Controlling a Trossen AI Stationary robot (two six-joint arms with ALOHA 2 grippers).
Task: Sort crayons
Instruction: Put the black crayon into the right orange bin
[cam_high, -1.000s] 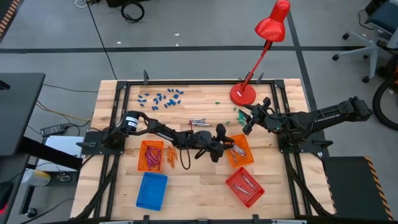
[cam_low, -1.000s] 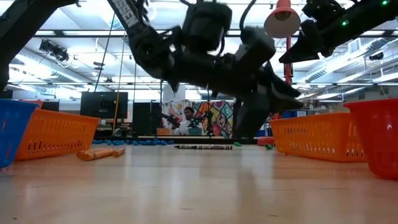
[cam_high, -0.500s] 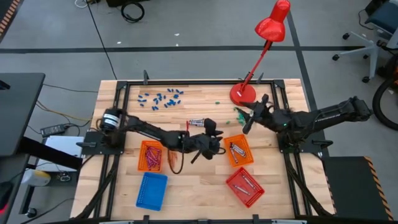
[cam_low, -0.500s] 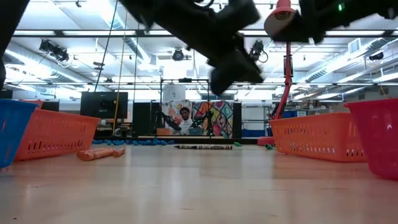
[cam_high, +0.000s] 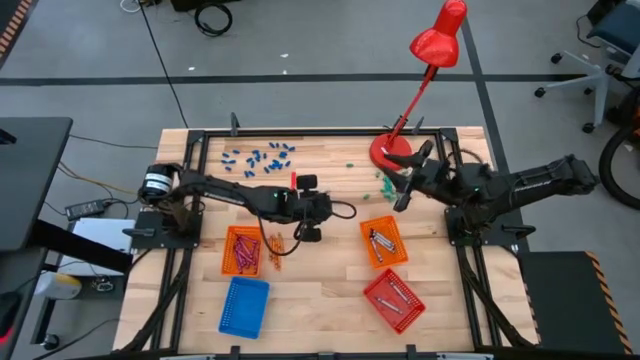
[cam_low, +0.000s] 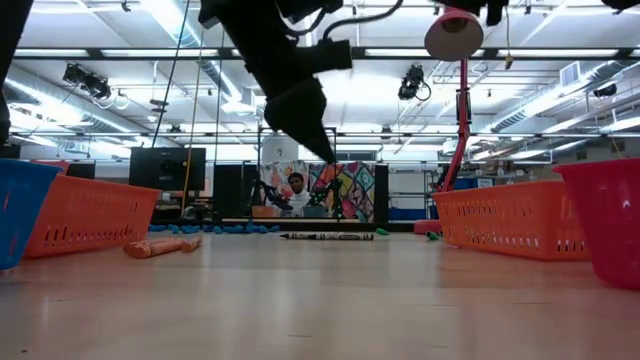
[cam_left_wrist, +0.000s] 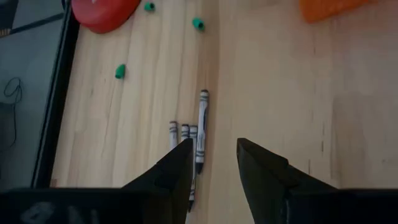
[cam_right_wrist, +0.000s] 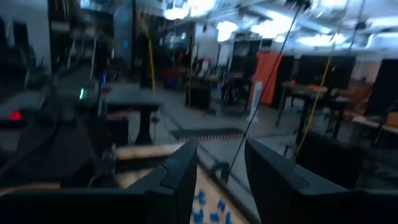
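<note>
The left gripper (cam_left_wrist: 211, 163), fingers apart and empty, hangs over grey crayons (cam_left_wrist: 193, 134) lying side by side on the desk (cam_left_wrist: 280, 81). Closing here could catch several or scatter them. The right gripper (cam_right_wrist: 217, 168), also apart, waits by the lamp (cam_high: 395, 150).

floor: grey concrete (cam_high: 300, 90) | light: ceiling strip lights (cam_low: 560, 50) | furniture: office chair (cam_high: 590, 60) beyond tabletop's far right corner | wall: colourful mural (cam_low: 345, 190)

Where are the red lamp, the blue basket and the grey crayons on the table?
red lamp (cam_high: 439, 40): high view, on its shade.
blue basket (cam_high: 244, 306): high view, on its mesh floor.
grey crayons (cam_left_wrist: 200, 127): left wrist view, on the longest crayon's barrel.
</note>
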